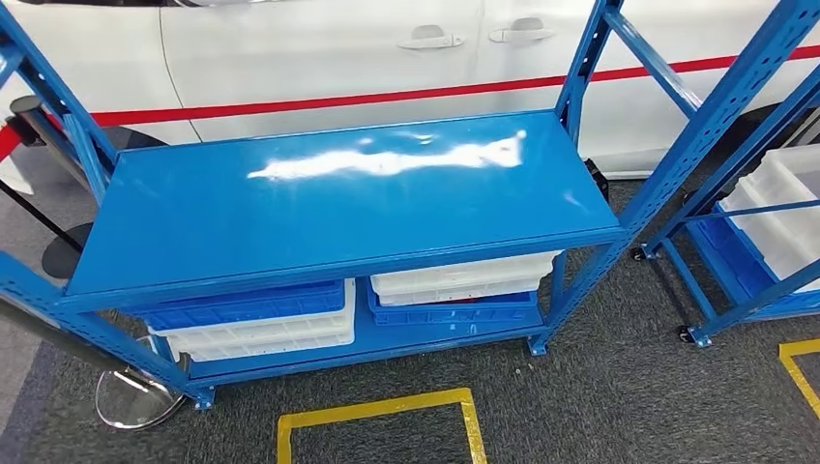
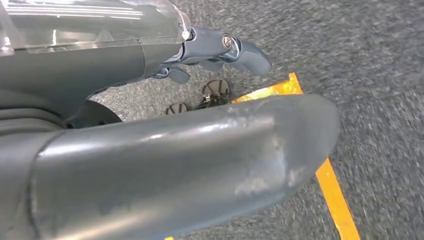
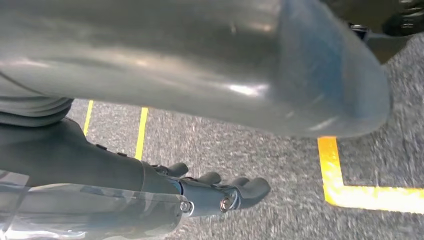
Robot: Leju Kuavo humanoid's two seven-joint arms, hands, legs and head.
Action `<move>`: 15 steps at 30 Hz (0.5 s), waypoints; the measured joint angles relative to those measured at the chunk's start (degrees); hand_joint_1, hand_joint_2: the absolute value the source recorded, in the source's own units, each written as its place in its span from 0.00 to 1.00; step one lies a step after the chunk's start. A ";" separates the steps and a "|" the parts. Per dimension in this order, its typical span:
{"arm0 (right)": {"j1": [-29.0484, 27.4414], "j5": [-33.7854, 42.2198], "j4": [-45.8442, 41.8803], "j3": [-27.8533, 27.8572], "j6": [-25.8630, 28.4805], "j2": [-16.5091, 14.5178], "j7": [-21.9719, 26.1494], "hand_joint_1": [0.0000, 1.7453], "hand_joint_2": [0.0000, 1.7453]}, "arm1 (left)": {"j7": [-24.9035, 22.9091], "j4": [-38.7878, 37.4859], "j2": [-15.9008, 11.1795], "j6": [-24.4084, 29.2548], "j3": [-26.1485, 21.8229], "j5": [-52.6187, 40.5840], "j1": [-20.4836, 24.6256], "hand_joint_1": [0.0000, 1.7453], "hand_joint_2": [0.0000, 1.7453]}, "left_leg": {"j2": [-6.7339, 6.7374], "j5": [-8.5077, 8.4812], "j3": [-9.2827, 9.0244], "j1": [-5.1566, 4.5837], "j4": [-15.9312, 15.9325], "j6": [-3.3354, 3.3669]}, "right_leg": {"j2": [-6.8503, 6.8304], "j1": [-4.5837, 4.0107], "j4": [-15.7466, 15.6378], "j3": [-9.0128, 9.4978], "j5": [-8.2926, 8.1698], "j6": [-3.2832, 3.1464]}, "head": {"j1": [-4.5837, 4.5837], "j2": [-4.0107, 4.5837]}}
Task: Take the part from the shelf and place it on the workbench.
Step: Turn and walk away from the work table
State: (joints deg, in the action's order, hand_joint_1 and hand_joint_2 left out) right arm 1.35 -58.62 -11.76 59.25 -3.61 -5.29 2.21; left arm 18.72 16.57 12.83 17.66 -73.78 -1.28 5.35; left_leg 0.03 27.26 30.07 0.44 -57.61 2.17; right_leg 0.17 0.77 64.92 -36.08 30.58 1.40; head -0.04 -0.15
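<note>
A blue steel shelf (image 1: 338, 193) stands in front of me in the head view; its glossy top board carries only glare. On the level below sit white bins (image 1: 459, 277) and blue bins (image 1: 242, 304), their insides hidden by the board. My left hand (image 2: 190, 155) hangs over the grey carpet, fingers (image 2: 245, 52) apart and holding nothing. My right hand (image 3: 225, 65) hangs the same way, its fingers (image 3: 235, 192) spread and holding nothing.
A second blue rack (image 1: 745, 242) with a white bin (image 1: 788, 208) stands at the right. A white car (image 1: 338, 48) is behind the shelf. Yellow floor tape (image 1: 377, 411) marks a box before the shelf. A chrome stanchion base (image 1: 135, 396) is at the lower left.
</note>
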 joint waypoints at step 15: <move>0.20 -0.23 0.00 0.54 0.41 -0.34 0.19 0.00 0.75 | -0.10 0.00 -0.05 0.19 0.34 0.15 0.00 0.00 0.00 | -0.19 4.62 2.64 -0.44 -6.44 -2.59 | -0.37 0.02 -7.13 4.18 -3.49 -2.73 | 0.13 0.00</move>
State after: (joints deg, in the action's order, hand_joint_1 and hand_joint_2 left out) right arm 1.55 -58.85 -11.76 59.79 -3.20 -5.63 2.40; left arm 18.61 16.57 12.78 17.85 -73.44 -1.14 5.35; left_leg -0.15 31.88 32.71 0.00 -64.06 -0.43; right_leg -0.20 0.79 57.79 -31.90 27.10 -1.33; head 0.09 -0.15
